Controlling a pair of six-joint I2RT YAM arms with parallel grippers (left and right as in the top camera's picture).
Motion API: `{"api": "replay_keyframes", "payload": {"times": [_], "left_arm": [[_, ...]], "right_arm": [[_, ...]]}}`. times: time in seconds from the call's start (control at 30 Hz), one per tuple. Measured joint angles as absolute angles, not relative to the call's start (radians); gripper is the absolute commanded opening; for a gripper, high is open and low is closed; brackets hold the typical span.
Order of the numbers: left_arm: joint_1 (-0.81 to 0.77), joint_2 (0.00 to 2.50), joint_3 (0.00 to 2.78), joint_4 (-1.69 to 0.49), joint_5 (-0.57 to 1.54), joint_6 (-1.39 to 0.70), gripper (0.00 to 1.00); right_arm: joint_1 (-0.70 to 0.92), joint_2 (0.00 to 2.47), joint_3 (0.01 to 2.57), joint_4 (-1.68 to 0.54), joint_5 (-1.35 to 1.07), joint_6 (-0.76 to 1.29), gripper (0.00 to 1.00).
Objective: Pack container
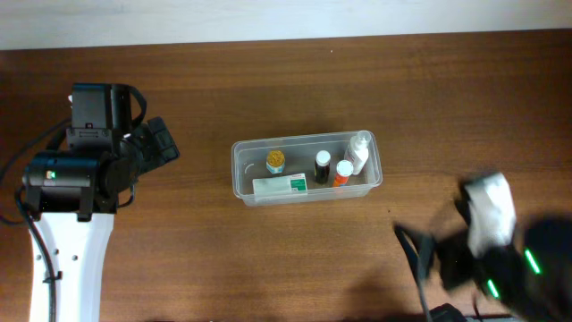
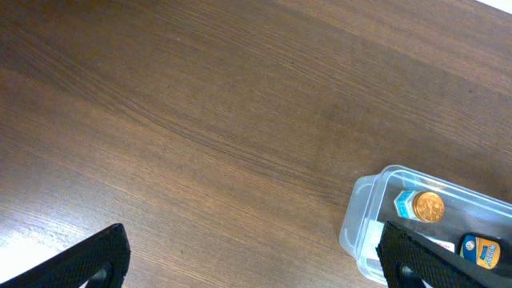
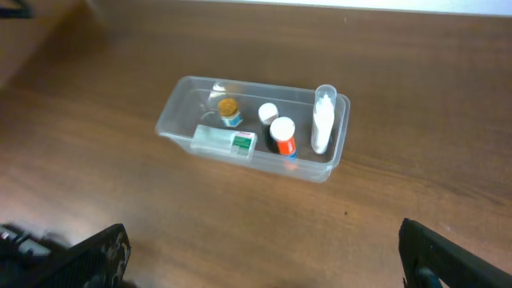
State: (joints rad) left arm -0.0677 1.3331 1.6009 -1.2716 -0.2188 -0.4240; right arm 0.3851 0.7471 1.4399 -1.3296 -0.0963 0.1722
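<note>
The clear plastic container (image 1: 238, 172) sits mid-table. It holds a gold-capped jar (image 1: 275, 161), a dark bottle with a white cap (image 1: 322, 166), an orange bottle (image 1: 343, 173), a white bottle (image 1: 359, 152) and a white-and-green box (image 1: 280, 186). My left gripper (image 1: 163, 143) is open and empty, off to the container's left. In the left wrist view (image 2: 256, 268) the container's corner (image 2: 360, 220) lies by the right finger. My right gripper (image 1: 427, 258) is blurred at the front right. In the right wrist view (image 3: 264, 264) it is open and empty, with the container (image 3: 172, 122) ahead of it.
The brown wooden table (image 1: 295, 80) ends at a pale strip along the back edge (image 1: 268, 18). The left arm's white base (image 1: 67, 250) stands at the front left. Black cables (image 1: 416, 268) trail by the left arm.
</note>
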Motion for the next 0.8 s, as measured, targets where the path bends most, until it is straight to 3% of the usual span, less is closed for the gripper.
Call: {"api": "replay_keyframes", "payload": {"times": [0.37, 0.8], "left_arm": [[-0.068, 1.333, 1.601, -1.272, -0.218, -0.424, 0.99], [-0.068, 1.333, 1.601, -1.271, -0.218, -0.424, 0.99]], "right_arm": [[0.385, 0.235, 1.381, -1.456, -0.096, 0.172, 0.98], [0.385, 0.115, 1.374, -1.579, -0.096, 0.172, 0.98]]}}
